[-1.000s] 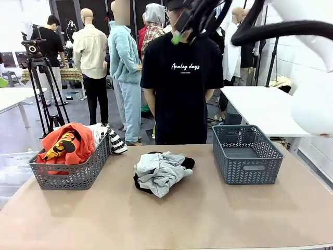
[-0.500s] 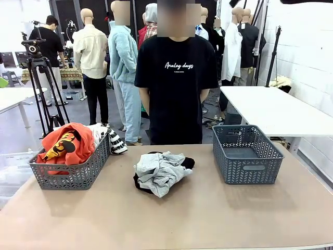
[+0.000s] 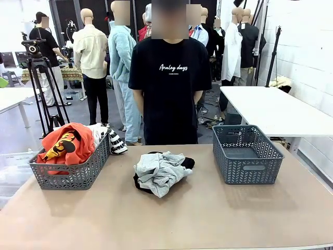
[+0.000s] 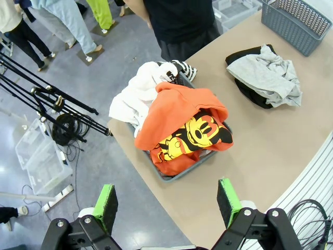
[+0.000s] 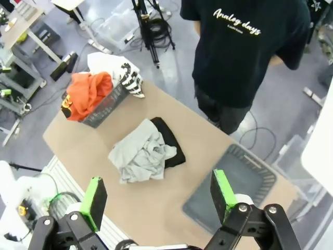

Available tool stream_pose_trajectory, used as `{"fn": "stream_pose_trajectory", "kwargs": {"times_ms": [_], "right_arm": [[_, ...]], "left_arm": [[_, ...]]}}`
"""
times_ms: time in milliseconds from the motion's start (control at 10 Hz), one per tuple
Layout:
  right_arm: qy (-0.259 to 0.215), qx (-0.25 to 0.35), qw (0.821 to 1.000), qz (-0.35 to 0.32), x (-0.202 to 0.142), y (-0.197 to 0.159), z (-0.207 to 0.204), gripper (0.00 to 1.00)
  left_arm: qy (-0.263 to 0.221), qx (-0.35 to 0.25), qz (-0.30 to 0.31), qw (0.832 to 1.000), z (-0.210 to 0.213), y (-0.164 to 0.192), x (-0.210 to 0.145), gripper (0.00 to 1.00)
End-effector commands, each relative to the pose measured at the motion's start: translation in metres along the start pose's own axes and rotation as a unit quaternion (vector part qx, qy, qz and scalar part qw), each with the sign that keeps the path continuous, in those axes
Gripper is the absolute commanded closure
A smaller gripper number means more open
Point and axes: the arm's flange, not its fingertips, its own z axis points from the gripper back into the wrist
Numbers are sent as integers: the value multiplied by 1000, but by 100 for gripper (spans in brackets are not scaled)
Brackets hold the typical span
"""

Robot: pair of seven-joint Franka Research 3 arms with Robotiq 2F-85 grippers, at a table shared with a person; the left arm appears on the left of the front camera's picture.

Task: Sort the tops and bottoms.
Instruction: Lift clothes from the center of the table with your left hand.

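The orange top (image 3: pixel 65 146) and the white top with black print (image 3: pixel 106 136) lie heaped in the left grey basket (image 3: pixel 67 174). At the table's middle, the light grey top (image 3: pixel 158 172) lies crumpled over the black bottoms (image 3: pixel 188 162). My left gripper (image 4: pixel 166 202) hangs open high above the orange top (image 4: pixel 184 130) and white top (image 4: pixel 138 96), nothing between its pads. My right gripper (image 5: pixel 158 197) is open too, high over the grey top (image 5: pixel 138 153) and black bottoms (image 5: pixel 169 138).
An empty grey basket (image 3: pixel 252 169) stands at the table's right, also the basket (image 5: pixel 234 182) below my right gripper. A person in a black tee (image 3: pixel 169 88) stands at the far edge, hands behind the back. A camera tripod (image 3: pixel 39 83) stands off the table's left.
The right arm, which crossed the top of the front view a second ago, has risen out of that view. The person has shifted slightly left. The clothes have not moved.
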Motion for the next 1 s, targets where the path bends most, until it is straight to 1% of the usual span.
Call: {"fn": "stream_pose_trajectory", "kwargs": {"times_ms": [0, 100, 200, 300, 400, 500, 600, 800, 900], "right_arm": [[7, 1, 1000, 0, -2, 1, 1, 0], [61, 14, 997, -34, -29, -16, -29, 0], [87, 30, 992, -89, -74, -33, -48, 0], [93, 37, 987, -129, -112, -37, -55, 0], [99, 37, 983, -148, -141, -37, -61, 0], [115, 11, 978, -176, -166, -38, -62, 0], [122, 4, 974, -193, -186, -37, -62, 0], [152, -16, 968, -201, -216, -26, -90, 0], [189, -34, 962, -196, -232, -21, -117, 0]], "left_arm": [[6, 7, 0, 1000, 0, 0, 0, 0], [6, 7, 0, 1000, 0, 0, 0, 0], [6, 7, 0, 1000, 0, 0, 0, 0], [6, 7, 0, 1000, 0, 0, 0, 0], [6, 7, 0, 1000, 0, 0, 0, 0], [6, 7, 0, 1000, 0, 0, 0, 0], [6, 7, 0, 1000, 0, 0, 0, 0], [6, 7, 0, 1000, 0, 0, 0, 0], [6, 7, 0, 1000, 0, 0, 0, 0]]}}
